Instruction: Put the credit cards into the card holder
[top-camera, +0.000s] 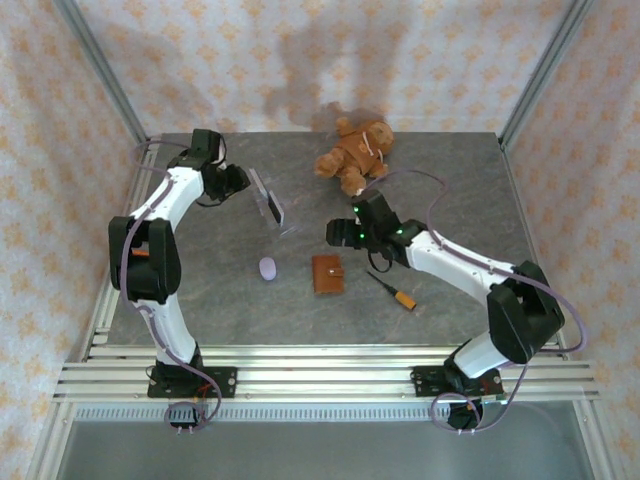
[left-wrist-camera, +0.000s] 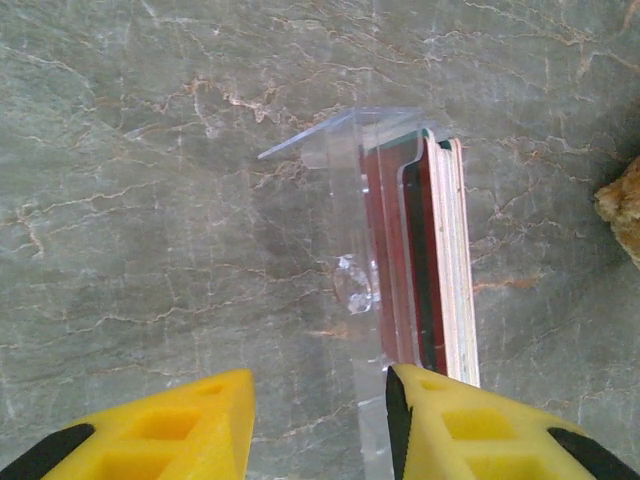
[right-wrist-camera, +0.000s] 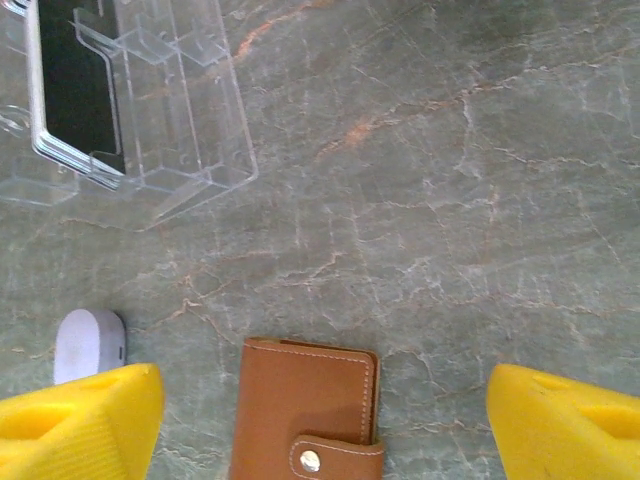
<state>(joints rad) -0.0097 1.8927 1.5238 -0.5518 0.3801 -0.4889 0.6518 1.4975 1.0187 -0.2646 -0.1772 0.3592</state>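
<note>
Credit cards (left-wrist-camera: 430, 260): a thin stack standing on edge in the clear stand (left-wrist-camera: 340, 180), left of centre on the counter (top-camera: 450, 190)
Card holder (right-wrist-camera: 305, 405): snapped shut, lying flat, well apart from the stand
Left jaws: spread at the stand, one finger just beside the stack's edge
Right jaws: spread, hovering above the card holder
Card handling: they look light, stiff and slick, so likely to slide together; pinch across the exposed edges
Holder handling: soft leather, probably needs pinning while the snap tab is lifted
</note>
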